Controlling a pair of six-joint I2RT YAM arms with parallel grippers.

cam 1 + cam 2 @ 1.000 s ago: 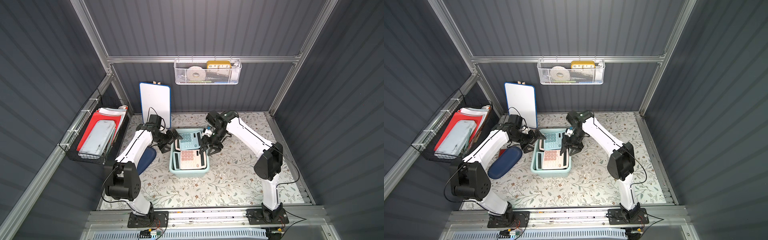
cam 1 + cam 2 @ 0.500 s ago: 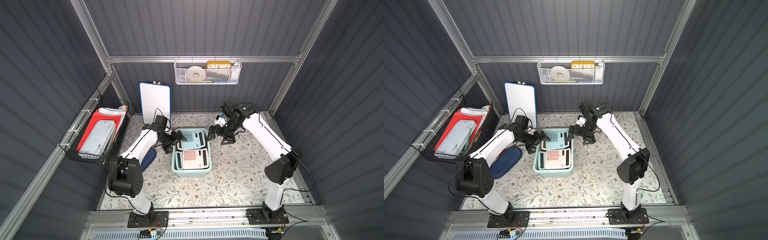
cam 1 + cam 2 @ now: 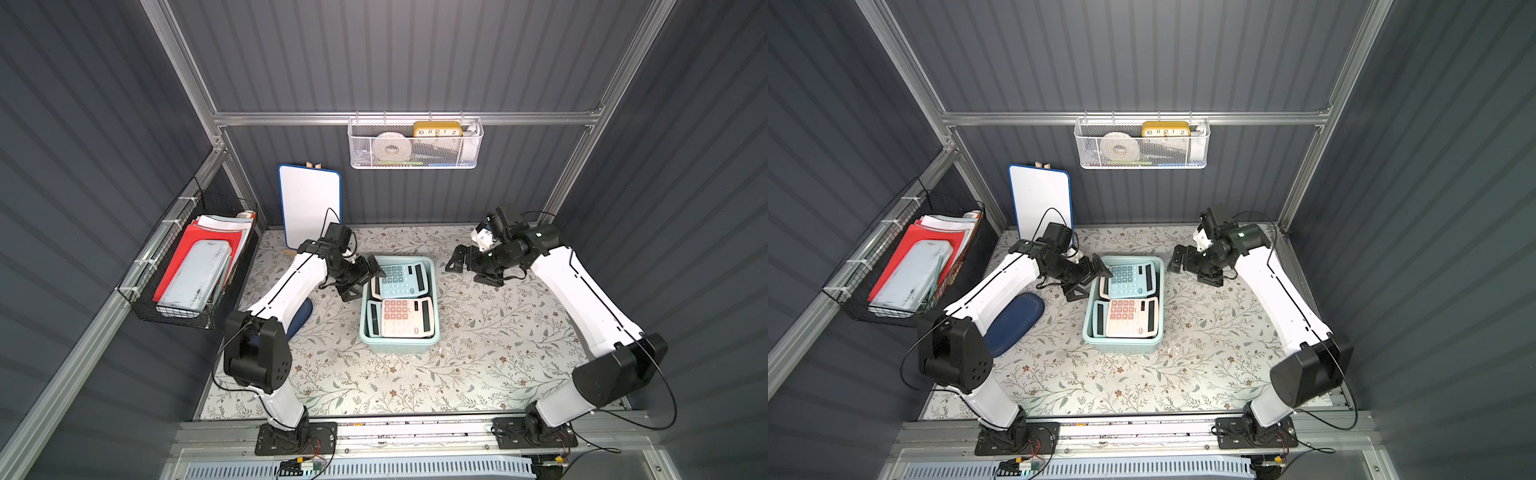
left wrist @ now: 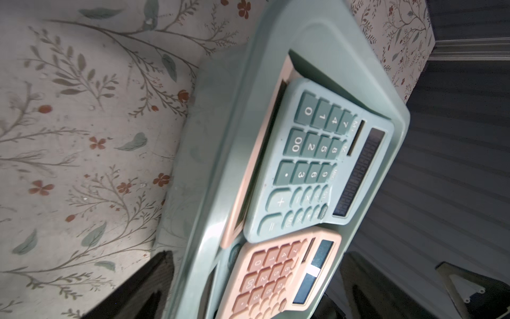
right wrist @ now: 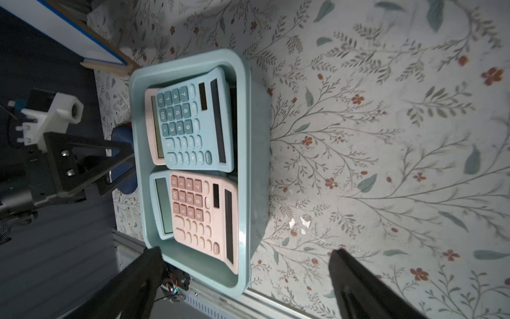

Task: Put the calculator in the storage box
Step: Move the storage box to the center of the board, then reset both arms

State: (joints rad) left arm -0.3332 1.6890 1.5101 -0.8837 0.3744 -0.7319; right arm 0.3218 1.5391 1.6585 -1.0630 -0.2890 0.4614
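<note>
The mint-green storage box (image 3: 400, 348) (image 3: 1121, 347) sits mid-table. Inside it a blue calculator (image 3: 401, 279) (image 5: 187, 124) lies tilted on a pink one at the far end. Another pink calculator (image 3: 405, 318) (image 5: 204, 215) fills the near end. My left gripper (image 3: 361, 281) (image 3: 1088, 281) is open and straddles the box's left wall: one finger over the blue calculator's corner, the other outside by the table. In the left wrist view the box rim (image 4: 220, 154) runs between the jaws. My right gripper (image 3: 471, 270) (image 3: 1194, 270) hangs open and empty to the right of the box.
A whiteboard (image 3: 309, 203) leans on the back wall. A black wire basket (image 3: 195, 266) of folders hangs on the left wall, and a white mesh basket (image 3: 415, 143) on the back rail. A dark blue pouch (image 3: 301, 318) lies under the left arm.
My right gripper opened at the blue calculator's right edge and drew back to the right, away from the box. My left gripper shifted right to the box's left wall.
</note>
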